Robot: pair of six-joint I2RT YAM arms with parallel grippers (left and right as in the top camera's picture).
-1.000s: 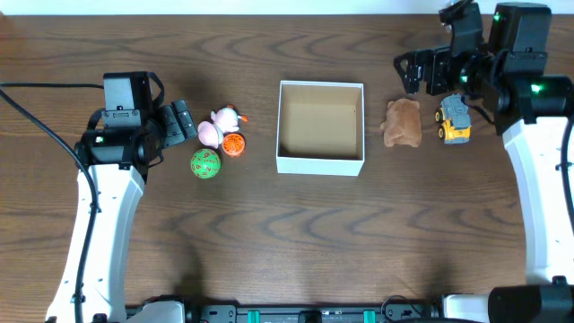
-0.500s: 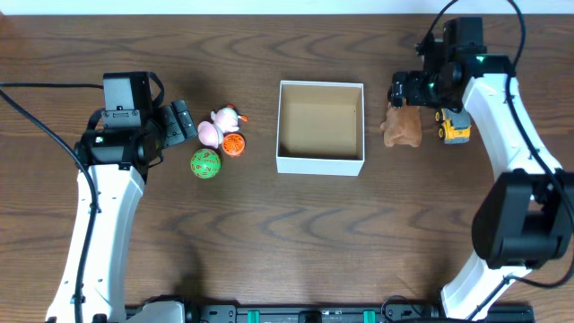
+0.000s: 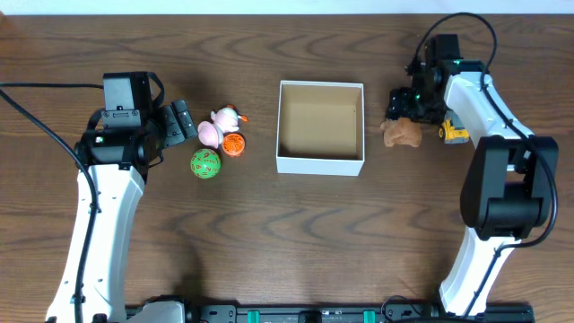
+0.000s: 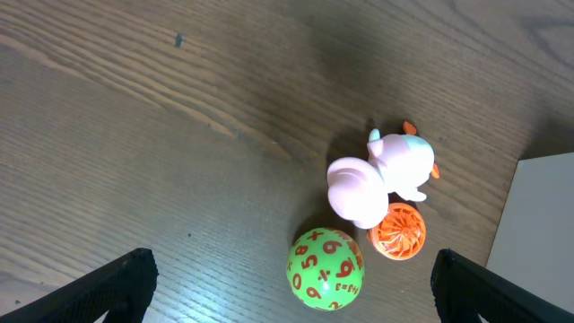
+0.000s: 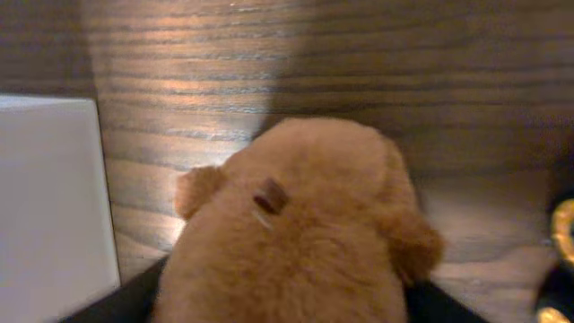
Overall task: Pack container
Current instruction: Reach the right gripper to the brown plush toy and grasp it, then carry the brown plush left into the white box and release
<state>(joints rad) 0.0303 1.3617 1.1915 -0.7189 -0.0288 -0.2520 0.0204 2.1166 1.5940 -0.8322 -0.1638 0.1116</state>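
The container (image 3: pixel 320 164), a square white box with a brown inside, stands mid-table with nothing in it. Its white wall shows at the left of the right wrist view (image 5: pixel 49 197) and at the right edge of the left wrist view (image 4: pixel 547 242). My right gripper (image 3: pixel 405 108) is down over a brown plush bear (image 3: pixel 404 135) just right of the box. Its fingers are open, one on each side of the bear (image 5: pixel 296 233). My left gripper (image 3: pixel 182 122) is open and empty (image 4: pixel 300 292), above and to the left of a green number ball (image 4: pixel 326 268).
Left of the box lie a pink and white toy (image 3: pixel 218 126), an orange ball (image 3: pixel 233 144) and the green ball (image 3: pixel 204 163), close together. A yellow toy truck (image 3: pixel 455 134) sits right of the bear, partly under my right arm.
My right arm has come almost straight down with its gripper over the brown bear. The left arm and the toys have not moved.
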